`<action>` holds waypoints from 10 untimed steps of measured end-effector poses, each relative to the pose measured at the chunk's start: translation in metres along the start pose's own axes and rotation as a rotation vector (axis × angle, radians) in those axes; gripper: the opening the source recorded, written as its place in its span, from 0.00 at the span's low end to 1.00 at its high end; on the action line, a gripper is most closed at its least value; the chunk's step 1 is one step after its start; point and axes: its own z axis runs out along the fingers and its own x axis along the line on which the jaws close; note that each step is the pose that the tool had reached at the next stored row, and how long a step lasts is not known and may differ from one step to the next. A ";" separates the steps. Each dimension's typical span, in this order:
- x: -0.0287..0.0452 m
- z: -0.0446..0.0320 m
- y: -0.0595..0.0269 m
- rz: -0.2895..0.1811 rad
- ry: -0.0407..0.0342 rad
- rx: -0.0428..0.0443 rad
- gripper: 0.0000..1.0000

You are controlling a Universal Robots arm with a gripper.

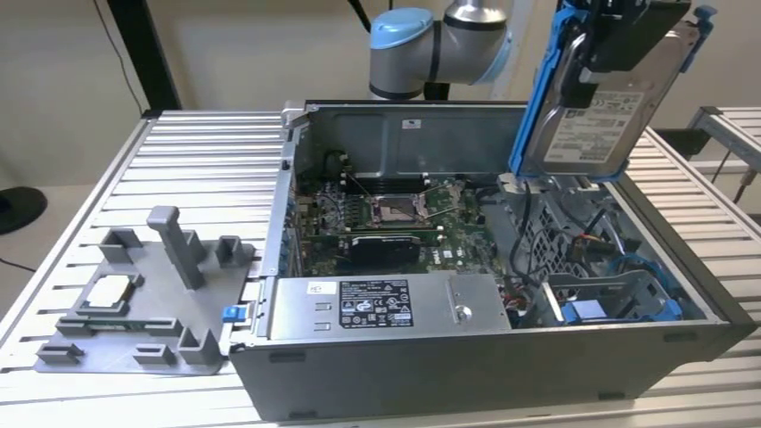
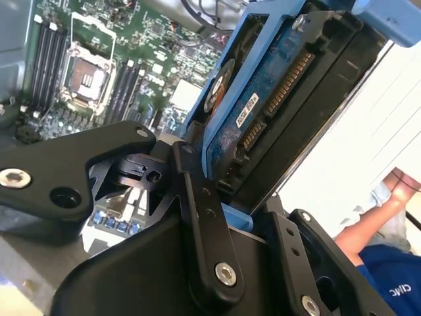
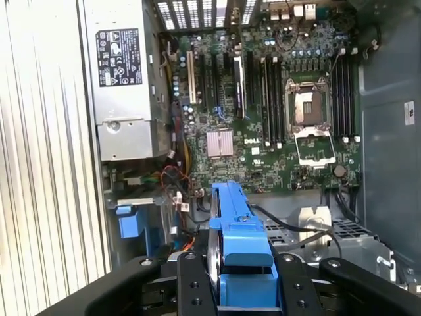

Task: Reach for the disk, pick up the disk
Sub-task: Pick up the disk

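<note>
Exterior view, L to R: grey fixture tray [image 1: 137, 308] on slatted tabletop [image 1: 214, 152], then open PC case [image 1: 476, 357] w/ green motherboard [image 1: 380, 223]. At the exterior view's right, disk [image 1: 594, 120] is lifted above the case, upright: silver-grey, white label, blue rails. Pincer [image 1: 630, 36] clamped shut on its top edge.

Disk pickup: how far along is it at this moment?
The reach looks done, and the pickup largely too: the claw is shut on the disk, which hangs upright above the open computer case, clear of its drive bay. In both wrist views the blue carrier rails sit between the black fingers. Nothing of the pickup appears left.
</note>
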 end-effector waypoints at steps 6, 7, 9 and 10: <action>0.0109 -0.0002 -0.0025 0.000 0.0000 0.0000 0.00; 0.0129 -0.0002 -0.0030 0.000 0.0000 0.0000 0.00; 0.0171 -0.0003 -0.0041 0.000 0.0000 0.0000 0.00; 0.0191 -0.0004 -0.0045 0.000 0.0002 0.0000 0.00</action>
